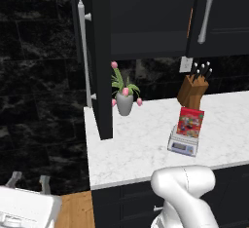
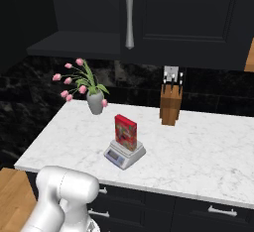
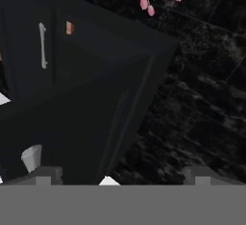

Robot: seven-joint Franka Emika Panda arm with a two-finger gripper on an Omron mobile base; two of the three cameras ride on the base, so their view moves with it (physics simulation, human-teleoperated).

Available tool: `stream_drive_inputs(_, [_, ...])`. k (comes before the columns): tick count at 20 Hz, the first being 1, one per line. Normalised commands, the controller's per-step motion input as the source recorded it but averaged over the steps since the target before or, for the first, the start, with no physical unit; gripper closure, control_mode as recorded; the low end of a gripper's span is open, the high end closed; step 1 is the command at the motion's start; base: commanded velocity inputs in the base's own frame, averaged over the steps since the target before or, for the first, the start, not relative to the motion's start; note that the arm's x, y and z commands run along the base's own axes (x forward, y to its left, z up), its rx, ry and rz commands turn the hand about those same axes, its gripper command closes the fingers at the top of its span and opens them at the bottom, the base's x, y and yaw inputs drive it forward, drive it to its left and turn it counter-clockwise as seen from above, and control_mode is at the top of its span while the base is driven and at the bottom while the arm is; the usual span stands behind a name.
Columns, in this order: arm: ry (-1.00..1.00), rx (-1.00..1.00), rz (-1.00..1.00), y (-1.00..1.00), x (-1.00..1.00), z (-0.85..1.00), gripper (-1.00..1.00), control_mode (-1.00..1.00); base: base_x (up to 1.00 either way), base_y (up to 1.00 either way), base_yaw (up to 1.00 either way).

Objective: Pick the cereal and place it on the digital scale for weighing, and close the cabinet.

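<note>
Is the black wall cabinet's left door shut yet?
No, open. The flat black door with the silver bar handle stands edge-on, swung out over the white marble counter.

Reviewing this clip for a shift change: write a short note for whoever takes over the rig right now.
Gripper: open, holding nothing, well clear of the open cabinet door.
Cereal: standing upright on the digital scale, on the counter in front of the knife block.
Done: cereal placed for weighing.
Left: the cabinet's left door stands swung out over the counter; push it shut.
</note>
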Motion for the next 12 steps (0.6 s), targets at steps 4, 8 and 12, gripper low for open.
stream_drive_inputs(4, [-0.06, 0.0, -0.11, 0.04, 1.0, -0.02, -1.0, -1.0, 0.0, 0.0, 0.0])
stream_drive_inputs(8, [0.0, 0.0, -0.08, 0.0, 0.87, 0.1, -1.0, -1.0, 0.0, 0.0, 0.0])
stream_drive_inputs(12, [0.0, 0.03, -0.07, -0.03, 0.4, 0.27, -1.0, -1.0, 0.0, 0.0, 0.0])
